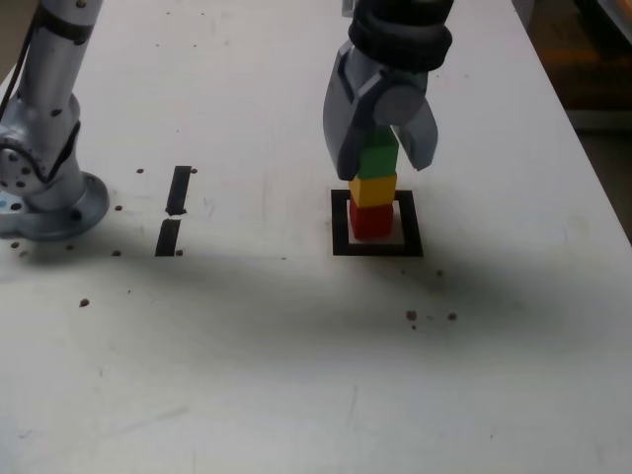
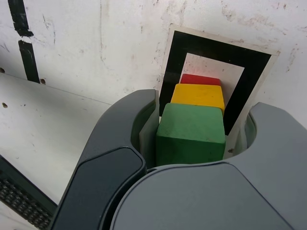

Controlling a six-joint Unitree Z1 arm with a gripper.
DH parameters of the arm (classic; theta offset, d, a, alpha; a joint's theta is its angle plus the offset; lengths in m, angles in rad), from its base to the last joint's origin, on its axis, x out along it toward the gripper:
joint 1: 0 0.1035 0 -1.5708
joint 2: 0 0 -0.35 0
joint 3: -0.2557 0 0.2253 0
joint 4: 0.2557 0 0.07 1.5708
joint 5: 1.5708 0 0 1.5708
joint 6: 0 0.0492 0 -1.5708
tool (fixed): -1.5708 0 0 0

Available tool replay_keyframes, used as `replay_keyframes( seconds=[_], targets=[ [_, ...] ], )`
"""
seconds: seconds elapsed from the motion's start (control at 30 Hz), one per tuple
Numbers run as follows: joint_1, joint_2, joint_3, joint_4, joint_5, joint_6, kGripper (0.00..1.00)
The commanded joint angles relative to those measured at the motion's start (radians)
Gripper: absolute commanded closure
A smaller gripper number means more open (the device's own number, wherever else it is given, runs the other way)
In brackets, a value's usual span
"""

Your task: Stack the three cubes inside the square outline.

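Strips of black tape (image 1: 175, 209) lie unused toward the exterior view's left, well apart from the square outline (image 1: 376, 249), where the red cube (image 1: 372, 220), yellow cube (image 1: 373, 189) and green cube (image 1: 377, 158) stand stacked. The gripper (image 1: 380, 148) straddles the green cube; in the wrist view one jaw sits close against it while the other shows a gap, so I cannot tell whether it grips. Stacking looks done; only withdrawal seems left.

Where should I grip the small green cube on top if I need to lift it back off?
Take the green cube by its two opposite vertical side faces, coming straight down. It sits level on the yellow cube, so only its top and sides are free, and a sideways approach risks toppling the stack.
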Motion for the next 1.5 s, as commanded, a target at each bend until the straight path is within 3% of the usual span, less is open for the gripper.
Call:
replay_keyframes(
  seconds=[0.0, 0.23, 0.5, 0.67, 0.87, 1.03, 1.17, 1.47],
  targets=[
    [0.002, 0.002, 0.003, -0.003, -0.001, 0.002, 0.27],
    [-0.001, -0.052, 0.006, -0.003, 0.006, -0.023, 0.01],
    [-0.013, -0.182, 0.01, 0.028, 0.016, -0.05, 0.0],
    [-0.032, -0.307, 0.026, 0.079, 0.043, -0.064, 0.0],
    [-0.048, -0.476, 0.155, 0.091, 0.072, -0.026, 0.0],
    [-0.056, -0.557, 0.346, 0.05, 0.094, 0.05, 0.0],
    [-0.056, -0.58, 0.498, -0.035, 0.104, 0.109, 0.0],
    [-0.046, -0.634, 0.71, -0.141, 0.125, 0.155, 0.0]
  ],
)
